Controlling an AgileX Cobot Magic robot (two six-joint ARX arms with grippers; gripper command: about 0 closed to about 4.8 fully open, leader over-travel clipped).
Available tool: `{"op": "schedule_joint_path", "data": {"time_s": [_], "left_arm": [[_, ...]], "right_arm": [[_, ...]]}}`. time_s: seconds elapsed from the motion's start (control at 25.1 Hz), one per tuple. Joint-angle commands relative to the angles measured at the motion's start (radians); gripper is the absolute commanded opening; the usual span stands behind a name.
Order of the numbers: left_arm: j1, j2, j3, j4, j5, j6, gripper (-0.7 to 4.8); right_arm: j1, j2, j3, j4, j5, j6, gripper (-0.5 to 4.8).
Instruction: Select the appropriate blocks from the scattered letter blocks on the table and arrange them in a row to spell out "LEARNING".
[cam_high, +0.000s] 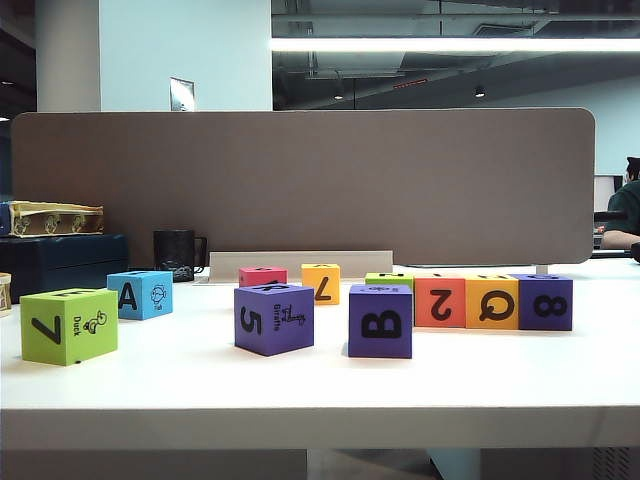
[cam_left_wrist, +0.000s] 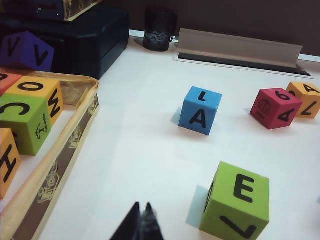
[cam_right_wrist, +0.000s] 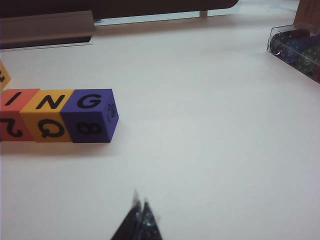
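The wide white desk (cam_high: 300, 385) has a smooth, faintly sheened top, soft reflections showing under the cubes. The matt, foam-like letter blocks, such as the lime green cube marked E (cam_left_wrist: 236, 201) and the blue cube marked A (cam_left_wrist: 200, 110), carry flat black print without gloss. The grey-brown partition panel (cam_high: 300, 185) looks like dull cloth. A black mug (cam_high: 176, 253) is patterned and slightly shiny. A clear plastic box (cam_right_wrist: 295, 47) glints. Each dark tool, left (cam_left_wrist: 141, 223) and right (cam_right_wrist: 140, 220), looks like glossy plastic.
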Motion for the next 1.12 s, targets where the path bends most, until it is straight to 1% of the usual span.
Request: {"op": "schedule_joint_path", "data": {"time_s": [0.04,0.36,0.4,0.44,0.52,0.6,0.72,0.84,0.92,1.12], "left_arm": [[0.000,0.001,0.001,0.006,0.005,-0.004,-0.06],[0.000,0.001,0.002,0.006,0.041,-0.005,-0.06],[0.000,0.001,0.005,0.006,0.071,-0.013,-0.06],[0.000,0.001,0.008,0.005,0.081,-0.041,-0.05],[0.000,0.001,0.019,-0.018,0.078,-0.064,-0.06],[0.000,0.001,0.031,-0.047,0.072,-0.063,-0.06],[0.000,0.000,0.049,-0.079,0.073,-0.063,-0.06],[0.000,0.001,0.069,-0.080,0.076,-0.069,-0.06],[0.000,0.001,0.074,-0.079,0.076,-0.083,-0.06],[0.000,0.001,0.082,-0.077,0.080,-0.090,-0.06]], "right_arm": [[0.002,-0.012,-0.002,0.019,-0.003,0.001,-0.01],[0.002,-0.012,-0.002,0.021,-0.005,0.002,-0.01],[0.002,-0.012,0.000,0.030,-0.030,0.015,-0.02],[0.002,-0.012,0.000,0.054,-0.056,0.042,-0.02],[0.002,-0.012,0.001,0.087,-0.076,0.054,-0.02],[0.002,-0.012,0.005,0.102,-0.078,0.055,-0.02],[0.002,-0.011,0.026,0.087,-0.078,0.082,-0.02],[0.009,-0.008,0.050,0.086,-0.079,0.129,-0.02],[0.017,-0.002,0.066,0.077,-0.089,0.132,-0.02],[0.071,-0.001,0.166,-0.024,-0.088,0.132,-0.02]]}}
